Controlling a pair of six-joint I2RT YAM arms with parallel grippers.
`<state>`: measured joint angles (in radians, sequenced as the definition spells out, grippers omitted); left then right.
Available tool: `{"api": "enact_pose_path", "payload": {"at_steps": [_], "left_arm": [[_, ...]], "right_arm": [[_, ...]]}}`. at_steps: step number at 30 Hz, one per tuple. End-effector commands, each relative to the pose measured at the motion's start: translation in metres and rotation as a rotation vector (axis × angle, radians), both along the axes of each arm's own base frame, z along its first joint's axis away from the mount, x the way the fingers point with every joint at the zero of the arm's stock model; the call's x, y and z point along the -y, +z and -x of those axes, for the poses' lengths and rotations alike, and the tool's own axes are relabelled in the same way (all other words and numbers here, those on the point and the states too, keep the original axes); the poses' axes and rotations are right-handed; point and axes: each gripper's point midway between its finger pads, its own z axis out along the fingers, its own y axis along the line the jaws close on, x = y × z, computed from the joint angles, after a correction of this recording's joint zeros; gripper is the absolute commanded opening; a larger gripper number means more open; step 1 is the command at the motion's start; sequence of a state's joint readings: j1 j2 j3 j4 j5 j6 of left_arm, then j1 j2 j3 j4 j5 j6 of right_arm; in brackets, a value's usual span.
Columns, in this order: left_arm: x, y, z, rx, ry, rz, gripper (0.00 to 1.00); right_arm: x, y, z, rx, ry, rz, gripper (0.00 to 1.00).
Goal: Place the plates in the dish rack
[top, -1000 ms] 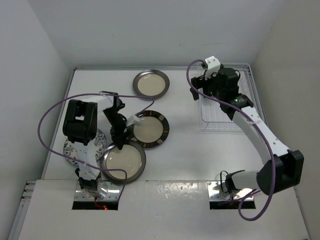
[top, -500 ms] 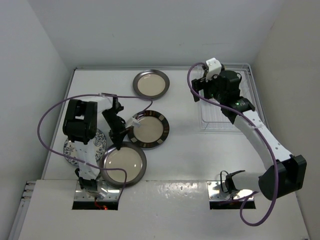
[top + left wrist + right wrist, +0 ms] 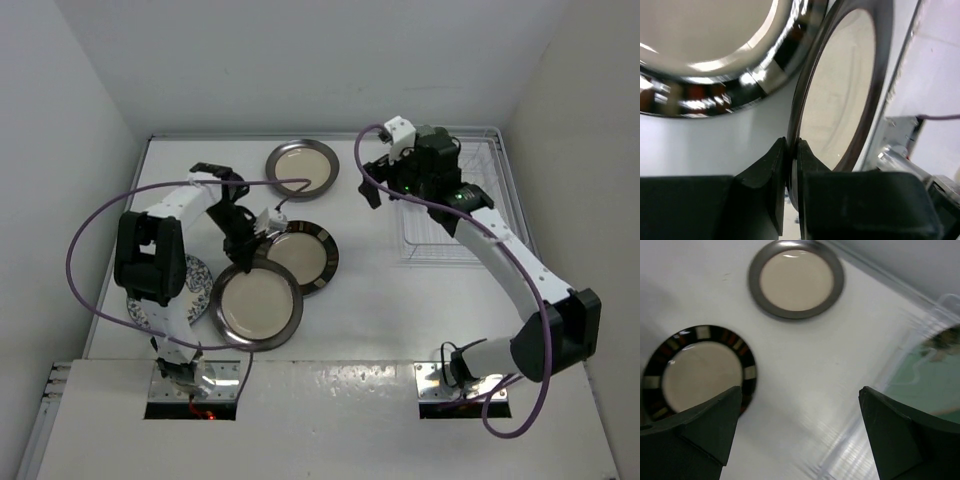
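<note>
White tabletop (image 3: 380, 310) fills the view. The dish rack (image 3: 432, 243), behind the right gripper (image 3: 372, 182) and its spread, empty fingers, holds a mint-green plate (image 3: 920, 375). Within the last second the near grey-rimmed plate (image 3: 258, 305) has tilted up over the patterned plate (image 3: 305, 258). Its rim is clamped in the left gripper (image 3: 791, 142), so the lift has begun, well apart from the rack.
</note>
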<state>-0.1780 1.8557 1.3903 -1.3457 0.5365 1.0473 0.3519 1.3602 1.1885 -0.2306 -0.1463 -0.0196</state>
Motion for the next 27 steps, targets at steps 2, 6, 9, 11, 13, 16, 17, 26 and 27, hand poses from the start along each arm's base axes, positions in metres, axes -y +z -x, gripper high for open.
{"api": "enact_pose_path", "payload": {"at_steps": [2, 6, 9, 11, 13, 16, 17, 26, 27], "left_arm": [[0.041, 0.051, -0.037, 0.221, -0.042, 0.181, 0.00], [0.075, 0.086, -0.045, 0.261, -0.045, 0.352, 0.00], [0.097, 0.106, -0.046, 0.254, -0.045, 0.444, 0.00], [0.108, 0.118, -0.051, 0.256, -0.045, 0.515, 0.00], [0.113, 0.124, -0.056, 0.239, -0.025, 0.540, 0.00], [0.115, 0.111, -0.058, 0.187, -0.005, 0.535, 0.00], [0.114, 0.105, -0.059, 0.176, -0.002, 0.522, 0.00], [0.115, 0.116, -0.074, 0.218, 0.003, 0.532, 0.00], [0.115, 0.116, -0.074, 0.219, 0.003, 0.532, 0.00]], "right_arm": [[-0.061, -0.001, 0.024, -0.099, 0.233, -0.145, 1.00], [-0.094, -0.021, 0.041, -0.214, 0.347, -0.329, 1.00], [-0.102, -0.039, 0.040, -0.289, 0.346, -0.370, 1.00], [-0.106, -0.054, 0.038, -0.346, 0.331, -0.380, 0.98], [-0.112, -0.055, 0.037, -0.340, 0.343, -0.400, 0.98], [-0.122, -0.064, 0.048, -0.336, 0.396, -0.450, 0.98], [-0.125, -0.060, 0.047, -0.312, 0.411, -0.468, 0.97], [-0.139, -0.092, 0.079, -0.427, 0.527, -0.369, 0.88], [-0.138, -0.092, 0.083, -0.421, 0.527, -0.368, 0.88]]}}
